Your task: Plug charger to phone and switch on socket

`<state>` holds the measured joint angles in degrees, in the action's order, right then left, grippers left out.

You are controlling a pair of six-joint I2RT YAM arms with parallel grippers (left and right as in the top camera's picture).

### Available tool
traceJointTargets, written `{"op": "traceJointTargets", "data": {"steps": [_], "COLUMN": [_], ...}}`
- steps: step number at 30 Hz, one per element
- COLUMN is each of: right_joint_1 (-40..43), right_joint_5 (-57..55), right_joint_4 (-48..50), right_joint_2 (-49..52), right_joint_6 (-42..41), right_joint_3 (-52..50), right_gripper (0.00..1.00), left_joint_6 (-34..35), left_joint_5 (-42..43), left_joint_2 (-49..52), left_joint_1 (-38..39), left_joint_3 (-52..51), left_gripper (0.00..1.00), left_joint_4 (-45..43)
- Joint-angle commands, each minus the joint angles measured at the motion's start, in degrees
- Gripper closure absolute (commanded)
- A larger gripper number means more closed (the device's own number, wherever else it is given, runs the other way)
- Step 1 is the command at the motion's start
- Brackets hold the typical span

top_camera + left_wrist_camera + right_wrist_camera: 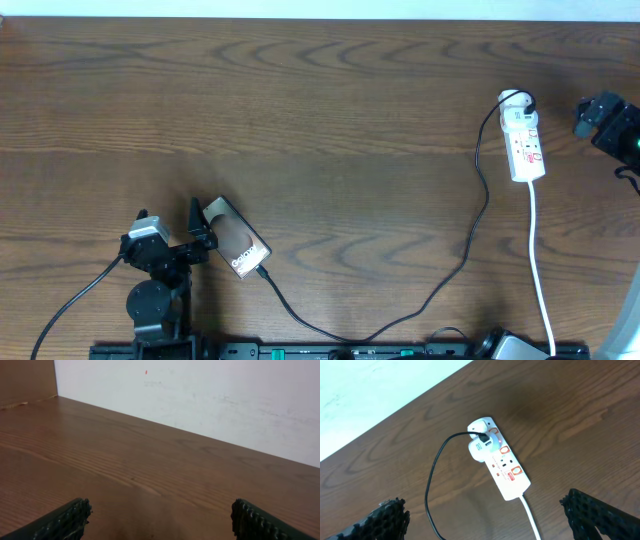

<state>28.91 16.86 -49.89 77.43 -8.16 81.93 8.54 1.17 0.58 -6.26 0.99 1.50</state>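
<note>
The phone [235, 240] lies flat and slanted on the table at the lower left, screen up. The charger [470, 240], a thin black cable, runs from the socket [525, 145] down across the table, and its tip is plugged into the phone's lower end. My left gripper [200, 232] stands open right beside the phone's left edge. In the left wrist view my left gripper [160, 520] shows only bare table between its fingers. Hovering to the right of the socket is my right gripper [590, 115], also open. The right wrist view looks down on the socket [502, 467] and the charger [432, 485].
A white cord [540, 270] leads from the socket to the table's front edge. A white adapter [480, 447] sits in the socket's far end with the black cable in it. A pale wall [200, 400] borders the far side of the table.
</note>
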Motion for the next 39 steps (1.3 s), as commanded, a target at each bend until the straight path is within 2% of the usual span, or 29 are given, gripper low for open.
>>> {"op": "traceJointTargets", "data": {"steps": [1, 29, 33, 39], "right_joint_1": [-0.1, -1.9, -8.0, -17.0], "right_joint_5": [-0.1, -2.3, -2.4, -2.4], "right_joint_4": [-0.1, 2.1, 15.6, 44.0], "right_joint_2": [0.2, -0.8, -4.6, -11.7], "right_joint_6": [-0.5, 0.3, 0.6, 1.1], "right_joint_3": [0.0, -1.7, -9.9, -28.0], "right_gripper": [0.01, 0.01, 0.01, 0.01], "left_joint_6": [-0.6, -0.6, -0.6, -0.6], "left_joint_5": [-0.3, -0.3, -0.3, -0.3], "left_joint_2": [-0.3, -0.3, -0.3, -0.3], "left_joint_1": [0.2, 0.2, 0.2, 0.2], "left_joint_3": [-0.8, -0.8, -0.8, -0.8], "left_gripper": [0.08, 0.08, 0.08, 0.08], "left_joint_4": [2.6, 2.6, 2.6, 2.6]}}
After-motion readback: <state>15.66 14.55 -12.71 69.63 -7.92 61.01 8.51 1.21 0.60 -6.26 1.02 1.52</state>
